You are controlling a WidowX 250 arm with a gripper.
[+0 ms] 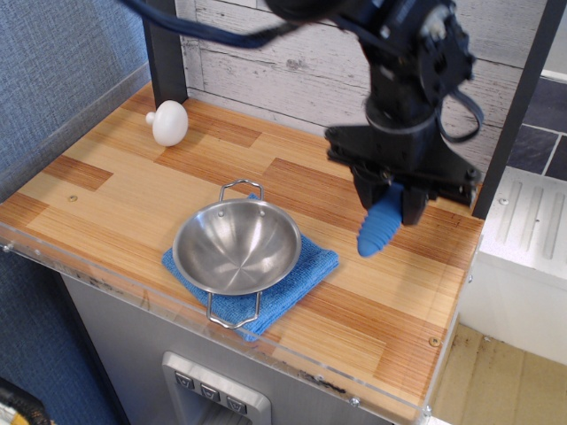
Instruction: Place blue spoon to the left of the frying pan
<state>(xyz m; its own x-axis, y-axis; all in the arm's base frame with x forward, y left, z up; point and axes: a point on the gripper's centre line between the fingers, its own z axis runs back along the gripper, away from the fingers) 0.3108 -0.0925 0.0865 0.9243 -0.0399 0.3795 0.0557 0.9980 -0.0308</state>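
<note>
The frying pan (236, 245) is a shiny round steel bowl with two wire loop handles, sitting on a blue cloth (306, 270) at the front middle of the wooden table. My gripper (390, 202) is to the right of the pan, above the table, and is shut on the blue spoon (378, 226). The spoon's ribbed blue handle hangs down and left from the jaws, clear of the table. Its metal head is hidden between the fingers.
A white mushroom-shaped knob (168, 122) lies at the back left. A dark post (165, 49) stands behind it. The wooden table (106, 190) has a clear plastic front edge. A plank wall closes the back.
</note>
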